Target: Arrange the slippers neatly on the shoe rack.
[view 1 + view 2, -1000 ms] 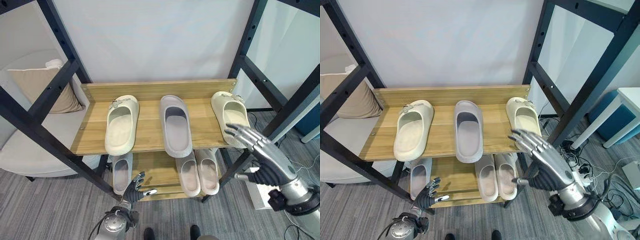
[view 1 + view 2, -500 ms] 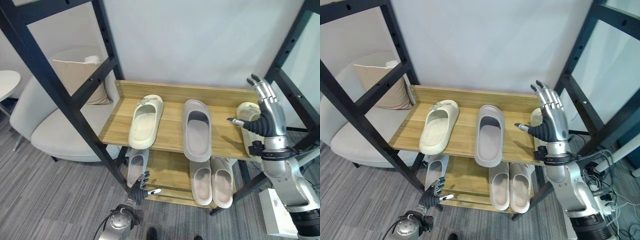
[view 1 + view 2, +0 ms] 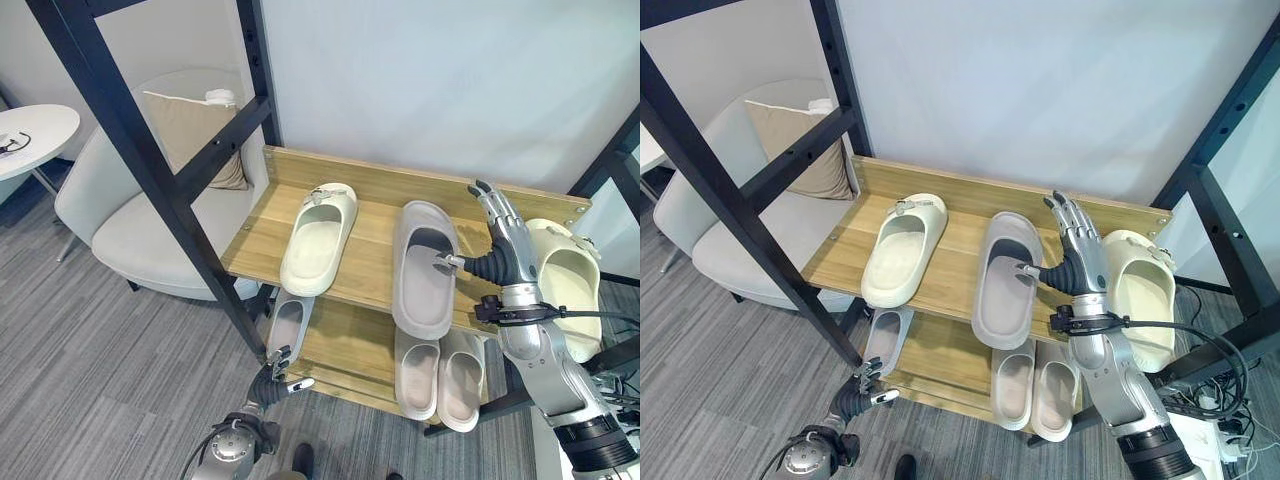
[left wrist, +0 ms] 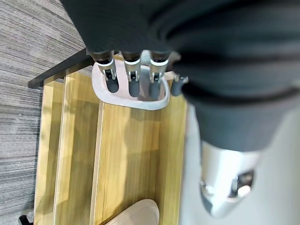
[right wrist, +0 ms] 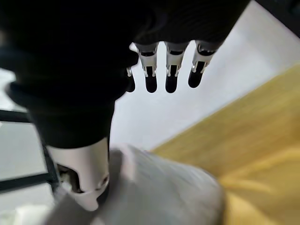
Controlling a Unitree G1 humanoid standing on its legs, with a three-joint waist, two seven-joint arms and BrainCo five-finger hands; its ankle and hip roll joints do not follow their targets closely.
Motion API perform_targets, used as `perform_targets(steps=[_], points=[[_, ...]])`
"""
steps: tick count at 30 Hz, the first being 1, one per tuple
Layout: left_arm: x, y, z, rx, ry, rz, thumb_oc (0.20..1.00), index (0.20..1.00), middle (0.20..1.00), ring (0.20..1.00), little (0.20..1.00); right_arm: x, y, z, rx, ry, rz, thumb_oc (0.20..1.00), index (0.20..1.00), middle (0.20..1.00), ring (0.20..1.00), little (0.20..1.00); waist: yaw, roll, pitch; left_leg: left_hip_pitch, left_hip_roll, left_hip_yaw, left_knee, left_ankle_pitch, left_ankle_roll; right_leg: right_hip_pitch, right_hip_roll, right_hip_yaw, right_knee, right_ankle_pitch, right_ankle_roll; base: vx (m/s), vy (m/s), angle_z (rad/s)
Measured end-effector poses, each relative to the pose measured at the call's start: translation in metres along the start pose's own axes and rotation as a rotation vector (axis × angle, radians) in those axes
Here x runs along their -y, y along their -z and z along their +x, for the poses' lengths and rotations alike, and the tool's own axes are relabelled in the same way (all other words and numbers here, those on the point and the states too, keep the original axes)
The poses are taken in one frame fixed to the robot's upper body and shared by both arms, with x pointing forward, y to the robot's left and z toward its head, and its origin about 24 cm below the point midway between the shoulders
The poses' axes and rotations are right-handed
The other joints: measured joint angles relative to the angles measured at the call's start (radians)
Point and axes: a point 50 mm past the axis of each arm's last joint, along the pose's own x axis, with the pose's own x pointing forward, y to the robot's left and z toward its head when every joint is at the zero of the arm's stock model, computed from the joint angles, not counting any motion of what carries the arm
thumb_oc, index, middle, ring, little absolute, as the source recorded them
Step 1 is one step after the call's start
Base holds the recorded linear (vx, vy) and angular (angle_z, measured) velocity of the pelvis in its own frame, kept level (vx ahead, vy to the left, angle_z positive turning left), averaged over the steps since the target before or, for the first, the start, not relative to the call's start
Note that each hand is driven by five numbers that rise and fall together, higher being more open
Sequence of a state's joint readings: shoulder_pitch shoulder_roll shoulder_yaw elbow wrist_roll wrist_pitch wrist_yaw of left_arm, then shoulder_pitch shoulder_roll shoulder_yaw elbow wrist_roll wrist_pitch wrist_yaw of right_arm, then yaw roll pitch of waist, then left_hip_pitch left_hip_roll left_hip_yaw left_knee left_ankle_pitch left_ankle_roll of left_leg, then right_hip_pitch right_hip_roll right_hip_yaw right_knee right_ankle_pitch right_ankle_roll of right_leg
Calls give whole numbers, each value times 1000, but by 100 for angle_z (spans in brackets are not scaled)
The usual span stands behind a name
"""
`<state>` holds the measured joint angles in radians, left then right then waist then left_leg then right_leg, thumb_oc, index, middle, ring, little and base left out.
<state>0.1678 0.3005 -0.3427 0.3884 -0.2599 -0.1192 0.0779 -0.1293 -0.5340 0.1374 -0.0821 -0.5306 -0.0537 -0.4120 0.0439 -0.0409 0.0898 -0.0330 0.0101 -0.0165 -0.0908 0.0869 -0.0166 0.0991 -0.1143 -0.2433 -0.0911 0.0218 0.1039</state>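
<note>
Above the upper shelf (image 3: 365,262) of the shoe rack, the right hand (image 3: 503,243) stands upright with fingers straight and spread, thumb pointing toward the grey slipper (image 3: 425,267); thumb tip lies just over that slipper's right edge, contact cannot be confirmed; the hand holds nothing. Just right of the hand, a cream slipper (image 3: 566,285) lies at the shelf's right end, its outer part overhanging the edge. The grey slipper occupies mid-shelf, toe overhanging the front edge; a second cream slipper (image 3: 320,238) lies well to its left, angled slightly. On the lower shelf (image 3: 940,355), a pale pair (image 3: 440,365) sits side by side beneath the grey slipper; a single grey slipper (image 3: 286,324) sits at the left end. Low before the rack, the left hand (image 3: 274,378) hangs with fingers relaxed and apart, empty, near that single slipper. Beyond the rack's black frame (image 3: 160,160), a pale armchair (image 3: 140,225) carries a beige cushion (image 3: 190,130); a round white table (image 3: 30,135) stands farther left.
</note>
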Motion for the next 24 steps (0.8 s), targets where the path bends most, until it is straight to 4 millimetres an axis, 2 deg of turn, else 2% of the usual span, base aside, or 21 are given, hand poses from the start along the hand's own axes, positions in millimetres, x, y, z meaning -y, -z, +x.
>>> perform_targets(steps=[6, 7, 8, 18, 24], points=[[-6, 2, -4, -1, -28, -15, 1000, 1000, 1000, 1000, 1000, 1, 8, -1, -31, -1, -17, 1000, 1000, 1000, 1000, 1000, 8, 0, 4, 0, 0, -3, 6, 2, -2, 4, 1, -6, 0, -3, -1, 9, -2, 5], [-8, 1, -4, 1, -31, -13, 1000, 1000, 1000, 1000, 1000, 2, 11, -1, -39, 3, -22, 818, 818, 818, 818, 818, 10, 0, 4, 0, 0, -4, 6, 2, -2, 4, 1, -6, 0, -3, -1, 0, 0, 0], [-8, 0, -4, 6, -31, -12, 1000, 1000, 1000, 1000, 1000, 4, 16, -1, -57, 7, -38, 200, 200, 200, 200, 200, 13, -2, 5, 0, 0, -4, 6, 2, -1, 4, 1, -6, 0, -3, -1, 0, 0, 0], [-9, 3, -7, -4, -26, -13, 1000, 1000, 1000, 1000, 1000, 3, 22, 5, -75, -1, -53, 200, 200, 200, 200, 200, 30, -1, 10, -5, 0, -27, 0, 5, -13, 8, 1, -26, 0, -10, 4, -6, 0, 3], [-3, 5, -7, -6, -39, -44, 1000, 1000, 1000, 1000, 1000, 27, -23, 7, 24, 187, 261, 200, 200, 200, 200, 200, 30, 35, 17, -5, 0, -27, 0, 13, -5, 10, 3, -28, 0, -5, -4, -4, -14, 3]])
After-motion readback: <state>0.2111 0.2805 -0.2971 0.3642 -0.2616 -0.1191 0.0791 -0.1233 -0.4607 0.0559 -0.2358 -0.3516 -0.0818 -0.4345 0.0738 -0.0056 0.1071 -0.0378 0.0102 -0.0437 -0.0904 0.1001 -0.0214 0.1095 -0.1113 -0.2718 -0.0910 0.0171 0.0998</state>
